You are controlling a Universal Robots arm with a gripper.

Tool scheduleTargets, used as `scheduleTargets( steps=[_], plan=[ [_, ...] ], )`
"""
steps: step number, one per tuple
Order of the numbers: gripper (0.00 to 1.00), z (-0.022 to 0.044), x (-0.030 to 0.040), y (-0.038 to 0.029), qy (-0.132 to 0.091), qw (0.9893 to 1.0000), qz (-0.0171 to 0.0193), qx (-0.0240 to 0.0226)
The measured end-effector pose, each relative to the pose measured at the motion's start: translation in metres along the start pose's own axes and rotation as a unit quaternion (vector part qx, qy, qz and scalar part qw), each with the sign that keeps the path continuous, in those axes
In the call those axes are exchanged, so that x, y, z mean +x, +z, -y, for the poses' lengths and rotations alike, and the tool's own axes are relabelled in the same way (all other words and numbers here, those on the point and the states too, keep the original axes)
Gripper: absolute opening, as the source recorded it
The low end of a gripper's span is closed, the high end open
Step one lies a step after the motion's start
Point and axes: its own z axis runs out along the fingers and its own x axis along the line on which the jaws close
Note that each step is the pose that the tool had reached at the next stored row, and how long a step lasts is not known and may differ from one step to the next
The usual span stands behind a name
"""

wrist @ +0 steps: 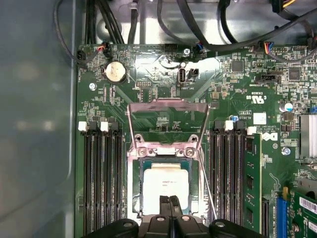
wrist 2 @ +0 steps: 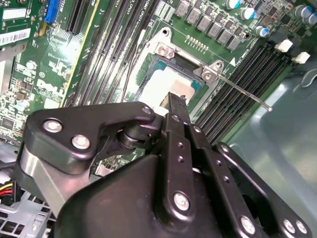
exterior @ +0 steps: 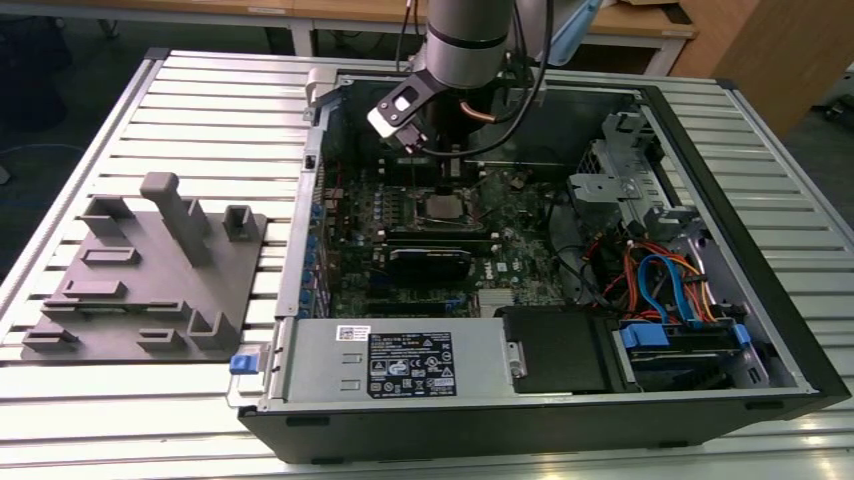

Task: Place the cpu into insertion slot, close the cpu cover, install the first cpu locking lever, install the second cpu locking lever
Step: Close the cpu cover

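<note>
Your arm [exterior: 467,40] points straight down into the case [exterior: 534,425]. Its claw [wrist: 170,200], fingers pressed together and empty, hangs just over the chip [wrist: 166,181] in the socket [wrist: 140,191]; the cover [wrist: 163,103] stands open.

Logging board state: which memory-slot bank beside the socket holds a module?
The bank toward the blue connector; a green module stands at its outer edge. The bank by the case wall is empty.
</note>
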Motion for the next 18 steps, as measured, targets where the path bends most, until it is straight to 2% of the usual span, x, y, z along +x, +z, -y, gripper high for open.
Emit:
scheduleTargets(
  steps=[5, 18],
  plan=[
    [0.10, -0.0001, -0.0001, -0.0001, -0.016, 0.9999, -0.0001, 0.0002],
    [0.10, -0.0001, -0.0001, -0.0014, -0.016, 0.9999, -0.0001, 0.0001]
  ],
)
